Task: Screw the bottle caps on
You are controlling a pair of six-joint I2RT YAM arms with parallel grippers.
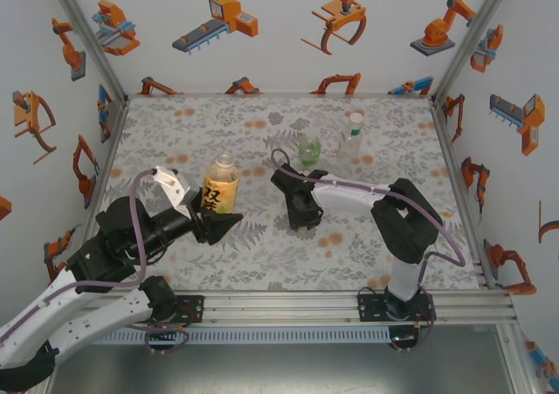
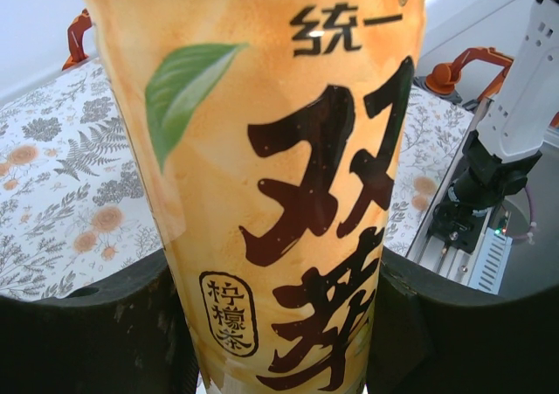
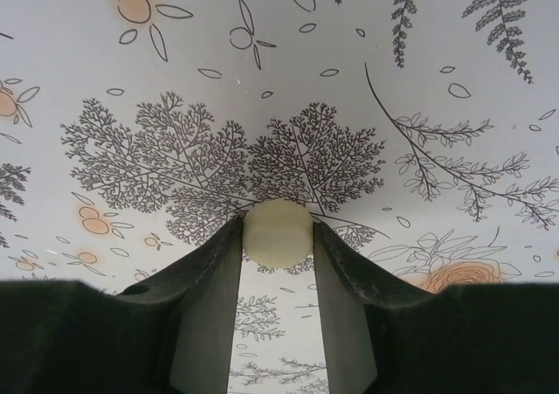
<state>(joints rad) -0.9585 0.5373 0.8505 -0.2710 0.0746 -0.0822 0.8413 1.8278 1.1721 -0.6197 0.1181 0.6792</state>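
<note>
advice for the step in hand, which i judge to be lifting a cap off the bench and bringing it to the held bottle: grip the cap (image 3: 278,234) square across its round rim and lift it straight up so it does not tip. carry it flat over the neck of the amber bottle (image 1: 221,187). set it down gently on the threads before any turning, since a tilted cap would likely cross-thread or skid off. the other arm should hold the bottle upright and firm so it does not spin with the cap.

the right fingers (image 1: 301,209) point down at the bench (image 1: 175,123) near its middle. in the right wrist view they are narrowed onto the pale cap, one tip touching each side, pinching it at the very ends. whether the cap rests on the bench or hangs just above it i cannot tell.

the left fingers (image 1: 217,226) are clamped on the amber bottle low on its yellow label, one finger on either side. the bottle is upright, left of the bench's middle. its neck looks uncapped from above, though it is too small to be sure. the green-tinted bottle (image 1: 309,152) and the slim clear bottle (image 1: 351,142) stand side by side towards the far edge, apart from both arms.
</note>
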